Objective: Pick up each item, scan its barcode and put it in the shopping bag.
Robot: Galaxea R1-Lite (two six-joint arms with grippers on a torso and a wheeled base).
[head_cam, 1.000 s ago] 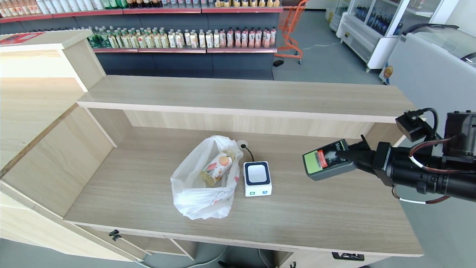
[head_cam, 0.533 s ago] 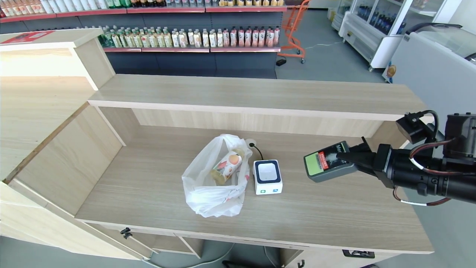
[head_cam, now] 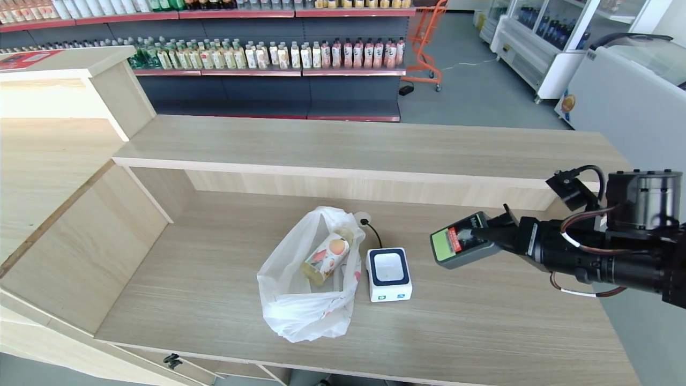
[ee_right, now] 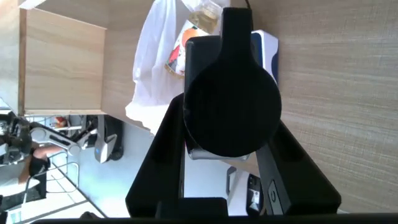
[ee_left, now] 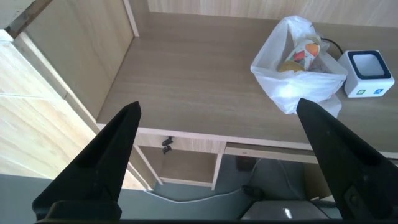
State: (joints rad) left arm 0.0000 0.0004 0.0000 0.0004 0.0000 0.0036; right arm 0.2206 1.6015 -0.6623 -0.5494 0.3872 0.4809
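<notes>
Still pinching the box (head_cam: pixel 456 249), the right hand (head_cam: pixel 481 235) edges nearer the scanner (head_cam: pixel 389 267); left hand (ee_left: pixel 219 107) spread.

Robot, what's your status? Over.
Right end effector shut on dark green-labelled box. Left end effector open. White square scanner ahead, nothing between.

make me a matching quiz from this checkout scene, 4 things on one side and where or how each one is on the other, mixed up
Column one
1. bottle
2. scanner
3. dark box
4. left gripper

Column two
A. held in the right gripper
B. lying inside the shopping bag
C. open, holding nothing
D. standing on the counter beside the bag

Pairs: 1-B, 2-D, 3-A, 4-C
</notes>
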